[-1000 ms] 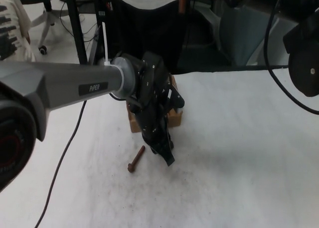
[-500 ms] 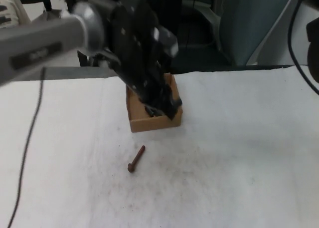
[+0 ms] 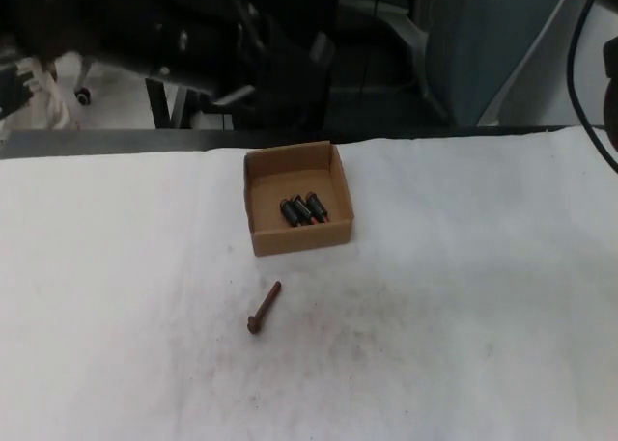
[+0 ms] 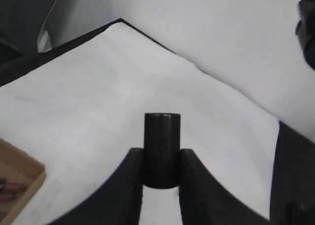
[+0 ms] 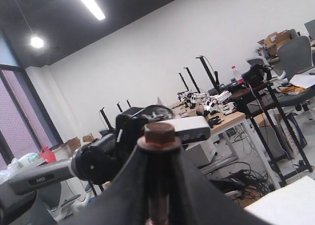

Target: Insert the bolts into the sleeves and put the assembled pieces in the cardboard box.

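Three assembled pieces [image 3: 302, 209] are already in the cardboard box [image 3: 299, 238], side by side toward its 5 o'clock corner, dark bodies with reddish ends. Box sits on the white tabletop [image 3: 463, 296] at the far middle. One loose bolt [image 3: 264, 307] lies bare on the tabletop at about 7 o'clock from the box, near it but not touching, head toward the camera. The fourth set is in the air: left hand [image 4: 161, 158] is clamped on a black sleeve [image 4: 162, 129], upright between the fingers with its open end up, above the tabletop with a box corner at the view's edge. Right hand [image 5: 159, 158] is clenched on a rusty bolt [image 5: 159, 133], head up and aimed out at the room rather than at the tabletop. My read is that this is well along. Three are done, and a bolt and a sleeve are gripped but not yet mated. After that comes the drop into the box, then the loose bolt, which will need its own sleeve. Hard to make out: the sleeve's lower end is buried between the left fingers, and most of the held bolt's shank is hidden by the right fingers and cut off at the frame edge. The high view is too coarse to tell whether the boxed bolts are fully seated.
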Robot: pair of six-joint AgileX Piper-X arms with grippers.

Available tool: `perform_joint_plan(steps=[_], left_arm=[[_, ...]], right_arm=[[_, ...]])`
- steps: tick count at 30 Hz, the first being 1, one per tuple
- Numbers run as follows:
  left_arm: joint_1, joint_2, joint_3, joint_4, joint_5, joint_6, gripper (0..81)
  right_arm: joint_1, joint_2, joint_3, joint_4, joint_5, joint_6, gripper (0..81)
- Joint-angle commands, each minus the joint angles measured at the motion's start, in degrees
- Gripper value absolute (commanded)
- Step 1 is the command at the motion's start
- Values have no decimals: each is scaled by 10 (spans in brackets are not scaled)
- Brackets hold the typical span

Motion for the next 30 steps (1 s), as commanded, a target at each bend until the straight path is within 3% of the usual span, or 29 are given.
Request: perform_joint_plan(steps=[1, 6, 9, 12, 16, 23, 30], left_arm=[[2, -59, 102, -147, 20, -102, 2], [2, -103, 275, -463, 16, -300, 2], [2, -103, 377, -707, -29, -447, 2], [2, -101, 442, -861, -68, -505, 2], [2, -101, 466, -879, -23, -498, 2], [2, -101, 453, -879, 37, -388, 2], [2, -101, 454, -879, 52, -336, 2]], right_arm=[[4, -6, -3, -5, 0, 5, 8], [23, -6, -3, -5, 0, 7, 8], [32, -3, -1, 3, 2, 7, 8], [45, -3, 2, 23, 16, -2, 8], [74, -3, 2, 74, 14, -42, 8], [124, -3, 2, 239, 17, -159, 8], [127, -3, 2, 196, 17, -123, 8]])
